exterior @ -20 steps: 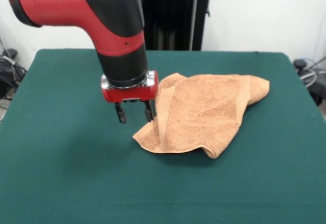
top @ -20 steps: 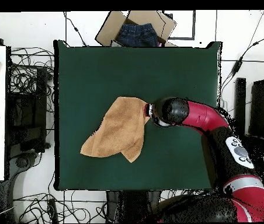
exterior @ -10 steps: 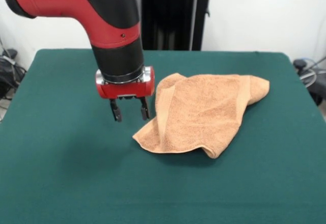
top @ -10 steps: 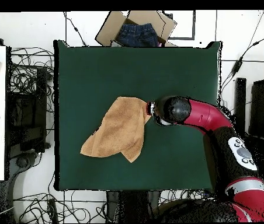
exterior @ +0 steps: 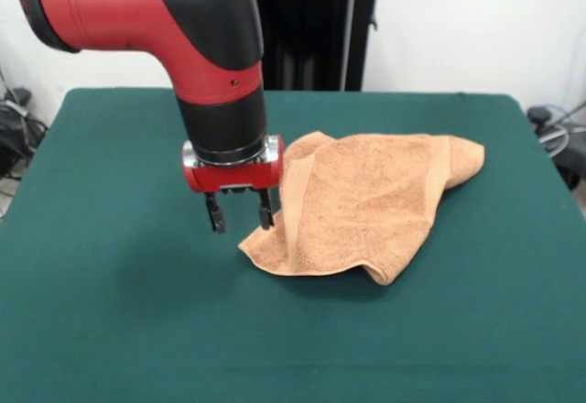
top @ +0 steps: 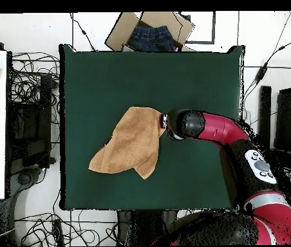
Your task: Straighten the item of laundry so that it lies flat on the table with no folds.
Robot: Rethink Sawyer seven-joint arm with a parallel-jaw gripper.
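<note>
towel (exterior: 366,206) lies folded over on the counter (exterior: 110,311); jaws (exterior: 240,215) apart, empty, just beside its folded edge; step in hand: reaching; next, pinch that edge

Behind me a white wall (exterior: 476,18) and a black stand (exterior: 307,27). From above, white floor (top: 270,38) with cables (top: 29,77); at 12 o'clock, a cardboard box (top: 153,29) holding jeans (top: 151,38).
</note>
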